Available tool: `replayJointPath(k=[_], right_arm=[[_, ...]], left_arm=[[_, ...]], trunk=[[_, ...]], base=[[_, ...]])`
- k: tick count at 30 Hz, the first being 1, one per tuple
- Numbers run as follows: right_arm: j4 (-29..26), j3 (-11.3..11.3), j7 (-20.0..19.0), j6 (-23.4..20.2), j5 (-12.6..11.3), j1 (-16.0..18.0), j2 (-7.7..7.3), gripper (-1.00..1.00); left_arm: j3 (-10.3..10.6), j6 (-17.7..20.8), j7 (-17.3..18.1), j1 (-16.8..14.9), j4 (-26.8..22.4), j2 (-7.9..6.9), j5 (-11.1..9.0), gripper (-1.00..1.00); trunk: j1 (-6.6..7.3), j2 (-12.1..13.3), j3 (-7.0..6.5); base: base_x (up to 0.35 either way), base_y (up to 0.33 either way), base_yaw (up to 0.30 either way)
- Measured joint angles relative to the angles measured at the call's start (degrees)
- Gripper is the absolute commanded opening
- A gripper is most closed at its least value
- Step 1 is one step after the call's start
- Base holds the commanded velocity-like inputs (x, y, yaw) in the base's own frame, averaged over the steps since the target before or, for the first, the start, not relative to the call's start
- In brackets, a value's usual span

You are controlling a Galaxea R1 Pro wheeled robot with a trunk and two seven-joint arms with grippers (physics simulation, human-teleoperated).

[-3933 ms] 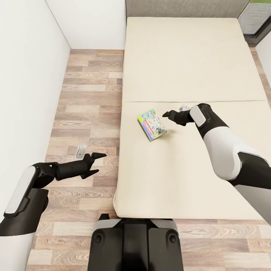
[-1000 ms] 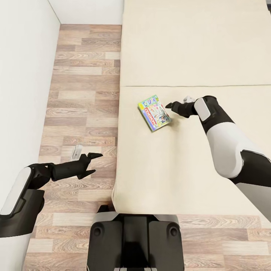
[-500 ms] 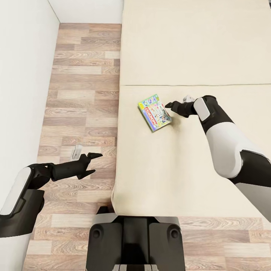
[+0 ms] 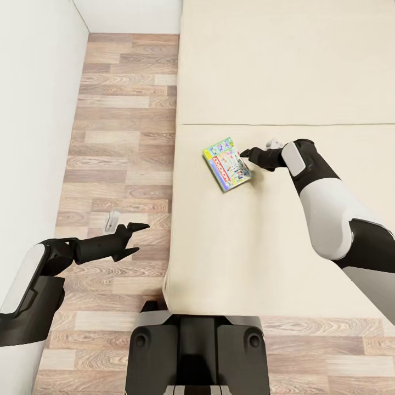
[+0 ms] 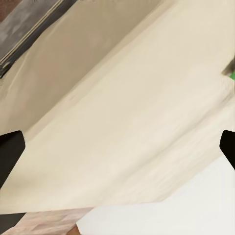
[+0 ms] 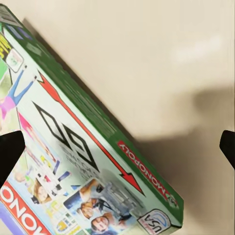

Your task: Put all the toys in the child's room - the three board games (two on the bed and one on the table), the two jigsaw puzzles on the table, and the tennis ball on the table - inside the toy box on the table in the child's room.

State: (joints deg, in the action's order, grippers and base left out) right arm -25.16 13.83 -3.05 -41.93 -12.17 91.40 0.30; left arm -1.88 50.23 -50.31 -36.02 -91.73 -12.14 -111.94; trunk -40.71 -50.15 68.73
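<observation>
One board game, a flat box with a green edge and a colourful Monopoly cover, lies slightly askew on the beige mattress of the bed. My right gripper hovers just past the box's right edge with its fingers spread wide open and nothing between them. In the right wrist view the board game lies close under the open right gripper, its green side facing the camera. My left gripper hangs open over the wood floor left of the bed, and the left wrist view looks across the bed.
A white wall runs along the left, leaving a strip of plank floor between it and the bed. A small white part is mounted at the wrist of my left arm. My base stands at the bed's near edge.
Since the earliest frame the view has shifted as the camera moved. Over the last second both arms and the board game have stayed almost still.
</observation>
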Motion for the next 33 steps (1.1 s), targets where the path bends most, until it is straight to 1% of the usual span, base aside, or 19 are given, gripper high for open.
replayJointPath(k=[9, 10, 11, 16, 20, 21, 24, 27, 30, 31, 32, 33], right_arm=[[0.0, -0.1, 0.0, 0.0, 0.0, 0.0, 0.01, 1.0], [0.0, -0.1, 0.0, 0.0, 0.3, 0.0, 0.01, 1.0], [0.0, -0.1, 0.0, 0.0, 0.0, 0.0, 0.01, 1.0], [0.0, 0.0, 0.0, 0.0, 0.1, 0.0, -0.03, 1.0], [0.0, 0.0, 0.0, 0.0, 0.1, 0.0, -0.12, 1.0], [0.0, 0.0, 0.0, 0.0, 0.1, 0.0, -0.12, 1.0], [0.0, 0.0, 0.0, 0.0, 0.0, 0.0, -0.18, 1.0], [0.0, 0.0, 0.0, 0.0, 0.0, 0.0, -0.19, 1.0], [0.0, 0.0, 0.0, 0.0, 0.0, 0.0, -0.21, 1.0], [0.0, 0.0, 0.0, 0.0, 0.0, 0.0, -0.21, 1.0], [0.0, 0.0, 0.0, 0.0, 0.0, 0.0, -0.22, 1.0], [0.0, 0.0, 0.0, 0.0, 0.0, 0.0, -0.25, 1.0]], left_arm=[[0.0, 0.0, 0.0, 0.0, 0.0, 0.0, 0.0, 1.0], [0.0, 0.0, 0.0, 0.1, 0.1, 0.0, 0.0, 1.0], [0.0, 0.0, 0.0, 0.1, 0.1, 0.0, 0.0, 1.0], [0.0, -0.1, 0.2, 1.2, 0.2, 0.0, 0.0, 1.0], [-0.5, -0.5, 1.5, 3.7, 0.2, 0.0, 0.1, 1.0], [-0.5, -0.5, 1.5, 3.7, 0.2, 0.0, 0.1, 1.0], [-1.8, -0.6, 3.6, 5.2, 0.3, 0.04, 0.1, 1.0], [-2.2, -0.6, 4.5, 5.8, 0.3, 0.05, 0.2, 1.0], [-3.0, -0.7, 7.2, 7.4, 0.3, 0.07, 0.4, 1.0], [-3.0, -0.7, 7.3, 7.5, 0.3, 0.07, 0.4, 1.0], [-3.4, -0.7, 9.9, 8.6, 0.3, 0.08, 0.7, 1.0], [-3.5, -0.7, 10.8, 8.9, 0.3, 0.08, 0.8, 1.0]], trunk=[[0.0, 0.0, 0.0], [0.0, 0.0, 0.0], [0.0, 0.0, 0.0], [0.0, 0.0, 0.0], [0.0, 0.0, 0.0], [0.0, 0.0, 0.0], [0.0, 0.0, 0.0], [0.0, 0.0, 0.0], [0.0, 0.0, 0.0], [0.0, 0.0, 0.0], [0.0, 0.0, 0.0], [0.0, 0.0, 0.0]], base=[[0.0, 0.0, 0.219], [0.0, 0.0, 0.229], [0.0, 0.0, 0.201], [0.0, 0.0, 0.138], [0.0, 0.0, 0.063], [0.0, 0.0, 0.042], [0.0, 0.0, 0.029], [0.0, 0.0, 0.02], [0.0, 0.0, 0.012], [0.0, 0.0, 0.006], [0.0, 0.0, 0.005], [0.0, 0.0, 0.004]])
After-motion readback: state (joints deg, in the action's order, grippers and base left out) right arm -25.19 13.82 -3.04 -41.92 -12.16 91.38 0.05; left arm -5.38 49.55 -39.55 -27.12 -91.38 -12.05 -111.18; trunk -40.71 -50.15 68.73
